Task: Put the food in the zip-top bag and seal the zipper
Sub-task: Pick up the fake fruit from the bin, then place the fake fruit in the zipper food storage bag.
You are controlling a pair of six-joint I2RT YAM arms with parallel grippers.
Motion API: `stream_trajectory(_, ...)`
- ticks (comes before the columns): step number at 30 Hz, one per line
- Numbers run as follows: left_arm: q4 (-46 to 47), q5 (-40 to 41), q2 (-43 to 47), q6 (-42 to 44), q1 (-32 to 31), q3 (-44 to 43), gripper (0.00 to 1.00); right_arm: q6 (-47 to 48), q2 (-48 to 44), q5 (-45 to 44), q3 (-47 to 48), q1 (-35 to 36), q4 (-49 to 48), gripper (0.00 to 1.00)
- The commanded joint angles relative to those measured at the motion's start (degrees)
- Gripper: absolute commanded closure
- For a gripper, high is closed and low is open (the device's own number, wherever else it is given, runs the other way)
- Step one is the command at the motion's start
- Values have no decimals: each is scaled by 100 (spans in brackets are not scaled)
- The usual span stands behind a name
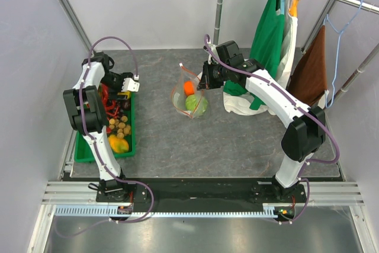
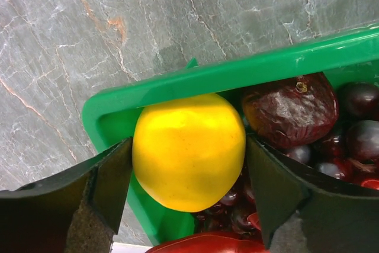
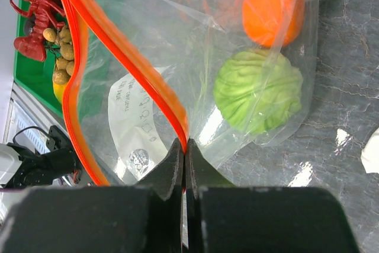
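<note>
1. The left gripper [image 2: 189, 173] hangs over the far end of the green tray [image 2: 237, 75], its jaws spread wide.
2. A yellow fruit [image 2: 189, 152] sits right between those jaws, in the tray's corner. Each finger stands close against one side of it. The wrist view is too tight to say whether the pads [image 2: 112, 176] press on it or only flank it.
3. Just beyond the right-hand finger of that gripper lies a dark red fruit [image 2: 290, 111], with smaller dark ones beside it.
4. Nearer the arm's base than this gripper, the tray also holds the lobster [image 1: 106, 102], the tan balls [image 1: 121, 125] and a yellow-orange fruit [image 1: 118, 144].
5. The right gripper [image 3: 185, 152] is fully closed, pinching the zipper [image 3: 148, 87] at its fingertips.
6. From that pinch the red-orange strip runs up and away in two lines that part, so the mouth of the zip-top bag [image 3: 177, 45] stands open.
7. The bag hangs from this gripper and sags onto the grey table [image 1: 237, 140] ahead of it. Its white label [image 3: 133, 122] shows just beside the fingertips.
8. Inside the bag, ahead of the closed fingers, lie the cabbage [image 3: 257, 90] and, further on, an orange ball [image 3: 273, 9].
</note>
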State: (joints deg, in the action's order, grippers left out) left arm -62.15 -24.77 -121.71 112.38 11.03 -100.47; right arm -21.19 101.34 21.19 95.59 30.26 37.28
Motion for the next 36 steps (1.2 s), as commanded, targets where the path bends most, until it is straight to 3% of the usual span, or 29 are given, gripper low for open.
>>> stream_trajectory(1,63,175,24,346,-4,80,22,-17,44,122,21,-3,-98,100)
stream_trajectory(5,10,-9,348,302,-4,115,36,-8,17,113,12,-3,-89,100)
stream_trajectory(9,-148,-115,692,206,5,133,43,27,17,105,3,-3,-98,100)
stream_trajectory(21,-561,-791,1544,-303,22,89,49,132,-27,96,-5,-3,-107,100)
stream_trajectory(24,-956,-1440,1772,-733,14,-297,50,150,0,105,3,-11,-107,100)
stream_trajectory(28,-1554,-3241,2211,-1890,14,-868,51,115,44,131,38,-20,-107,100)
stream_trajectory(32,-1537,-4753,2897,-2939,-170,-642,52,45,79,201,30,-46,-133,100)
stream_trajectory(34,-1188,-5317,3431,-3708,-355,-152,52,-25,88,254,30,-64,-142,100)
stream_trajectory(36,31,-5607,3872,-4554,-662,341,52,-87,96,315,38,-82,-168,100)
